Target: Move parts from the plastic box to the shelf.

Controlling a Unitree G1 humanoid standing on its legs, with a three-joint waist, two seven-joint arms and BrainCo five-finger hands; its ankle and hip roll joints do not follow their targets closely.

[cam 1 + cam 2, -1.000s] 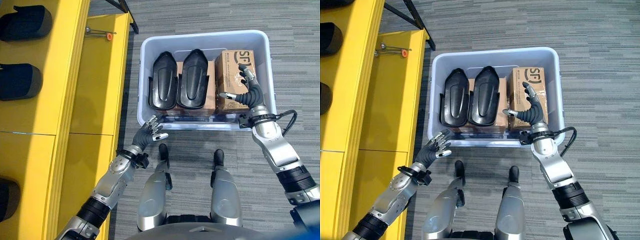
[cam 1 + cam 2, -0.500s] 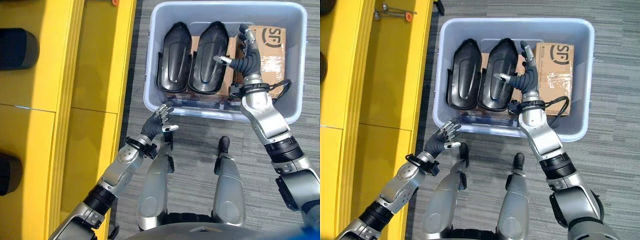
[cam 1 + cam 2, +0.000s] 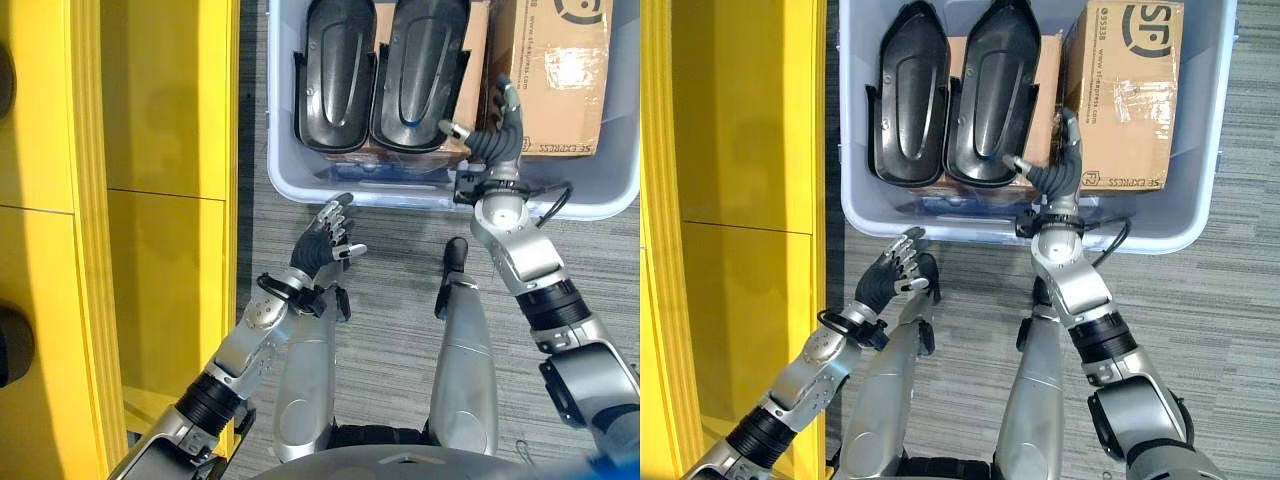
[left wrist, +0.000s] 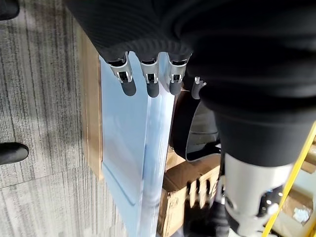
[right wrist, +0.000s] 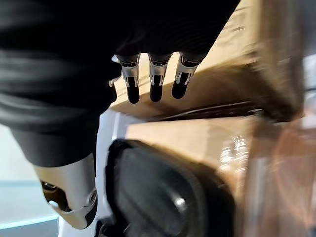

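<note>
Your right hand reaches over the near wall of the pale blue plastic box, fingers spread and holding nothing, wedged between the right of two black moulded shell parts and the taped brown cardboard carton; a grasp here risks catching the carton edge or dragging both nested shells, which lie touching on cardboard. Your left hand hovers with relaxed, empty fingers just outside the box, and the yellow shelf stands to your left.
</note>
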